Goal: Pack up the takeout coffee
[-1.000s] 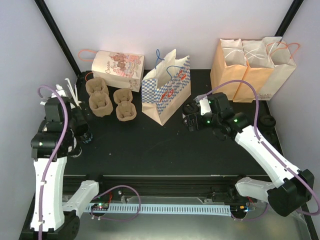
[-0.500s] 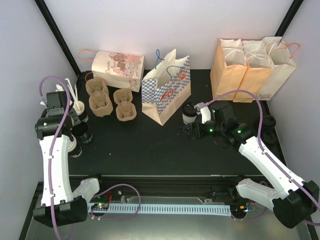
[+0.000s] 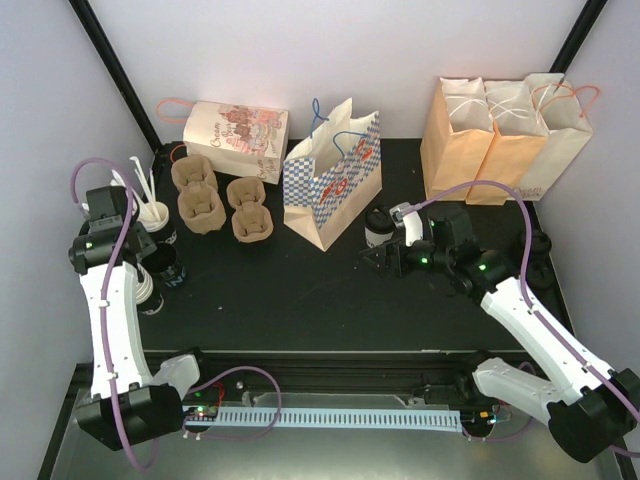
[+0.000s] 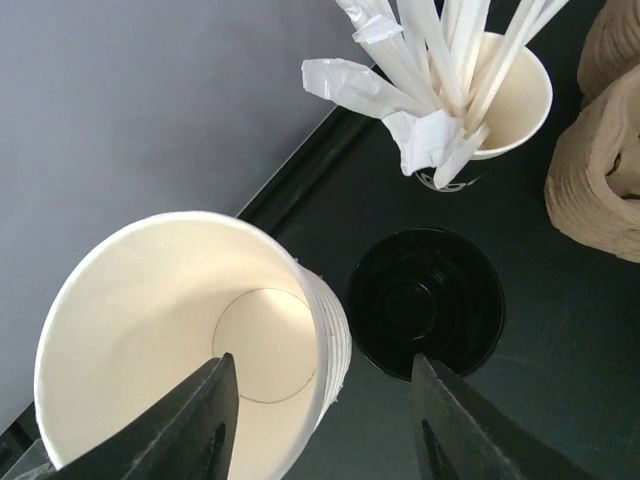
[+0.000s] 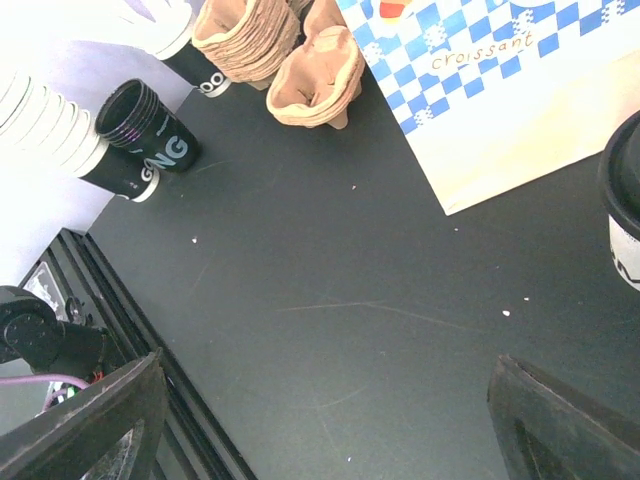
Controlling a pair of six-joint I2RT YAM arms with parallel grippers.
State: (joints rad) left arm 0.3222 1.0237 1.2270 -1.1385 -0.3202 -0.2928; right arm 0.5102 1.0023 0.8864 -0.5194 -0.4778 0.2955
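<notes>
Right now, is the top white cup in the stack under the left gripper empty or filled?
Empty. The left wrist view looks straight into the top cup and shows its bare cream bottom, with no liquid and no lid.

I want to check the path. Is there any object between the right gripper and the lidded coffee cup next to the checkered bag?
Nothing visible stands between them. The right gripper is open, just in front of the lidded coffee cup, with only bare table between. The checkered bag stands to the cup's left.

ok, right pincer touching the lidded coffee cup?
Apart. Right wrist view shows bare table between the right pincer and the lidded coffee cup.
</notes>
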